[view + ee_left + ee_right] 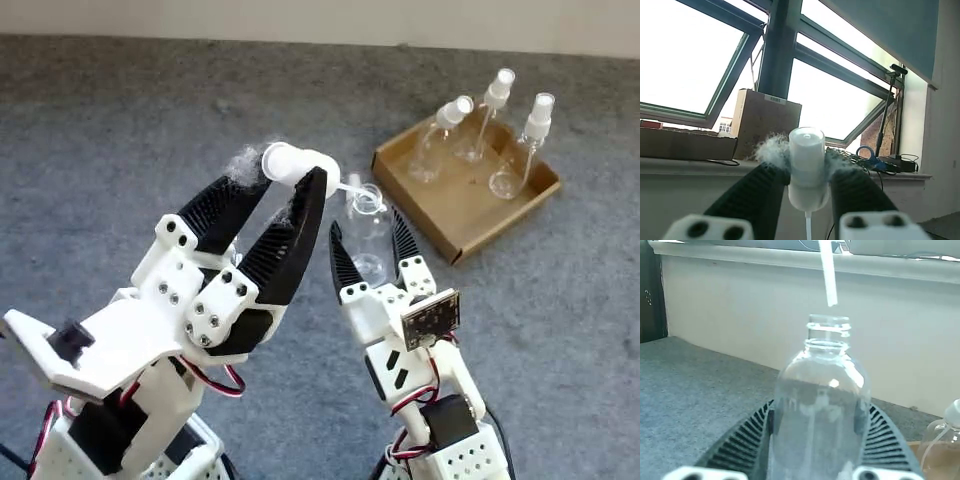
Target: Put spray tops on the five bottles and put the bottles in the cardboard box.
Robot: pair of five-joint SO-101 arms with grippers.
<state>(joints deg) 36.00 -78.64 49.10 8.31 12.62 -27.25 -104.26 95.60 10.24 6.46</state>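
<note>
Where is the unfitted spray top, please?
High view: the spray top is left of centre, in the left hand, its tube just above the right hand's open bottle.

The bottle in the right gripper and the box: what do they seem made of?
The bottle: clear and glossy, plastic or perhaps glass; the wall shows through it and it carries bright highlights. The box: brown, matte cardboard by its look, with thin folded walls.

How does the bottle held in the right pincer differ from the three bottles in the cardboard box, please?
The held bottle has a bare open neck; the three boxed bottles each wear a white spray top. The held bottle sits in the right pincer, outside the cardboard box; the boxed bottles rest inside it. All are clear.
</note>
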